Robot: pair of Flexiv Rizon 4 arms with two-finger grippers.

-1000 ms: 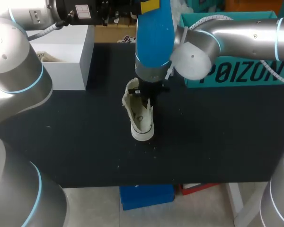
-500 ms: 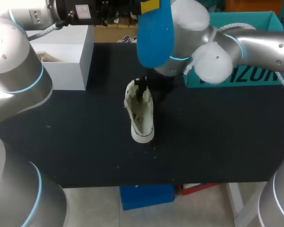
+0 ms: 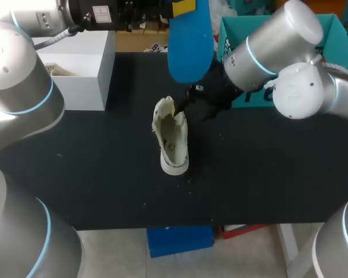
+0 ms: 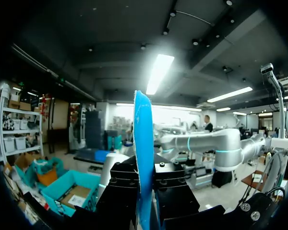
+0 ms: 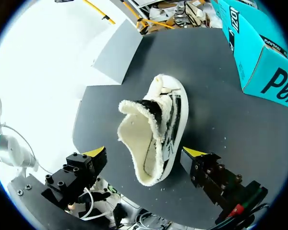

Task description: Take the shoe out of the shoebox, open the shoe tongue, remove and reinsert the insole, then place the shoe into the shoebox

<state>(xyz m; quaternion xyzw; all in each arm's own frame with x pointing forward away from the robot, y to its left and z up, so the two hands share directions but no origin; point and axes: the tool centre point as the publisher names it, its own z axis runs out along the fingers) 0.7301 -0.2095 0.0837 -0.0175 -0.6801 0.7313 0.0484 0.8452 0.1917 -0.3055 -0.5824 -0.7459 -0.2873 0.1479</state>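
Although the teal shoebox [image 5: 257, 53] carries large dark lettering on its side wall, I leave that print unread. It is a plain cardboard box with sharp corners, standing on the black table [image 5: 206, 103] off to one side, ahead of my right gripper [image 5: 145, 153].

The right gripper's fingers are spread wide, their yellow tips standing to either side of the shoe [image 5: 156, 129] without touching it. The shoe is white with dark stripes along its side. Its collar is lined with a fuzzy, cream fleece, and it lies on the table outside the box with its mouth gaping towards my right wrist. Beyond the shoe stands a smooth white box [image 5: 116, 57].

My left gripper [image 4: 144, 175] is pressed onto a blue insole [image 4: 143, 134], one black finger on each face. From the left wrist the insole shows only as a thin, upright blue edge.

The head view alone gives its broad, rounded outline [image 3: 189, 40], held up above the table and past the shoe [image 3: 171, 139]. There my right gripper [image 3: 188, 107] sits just beside the shoe's toe end, with the shoebox [image 3: 336, 32] behind it.
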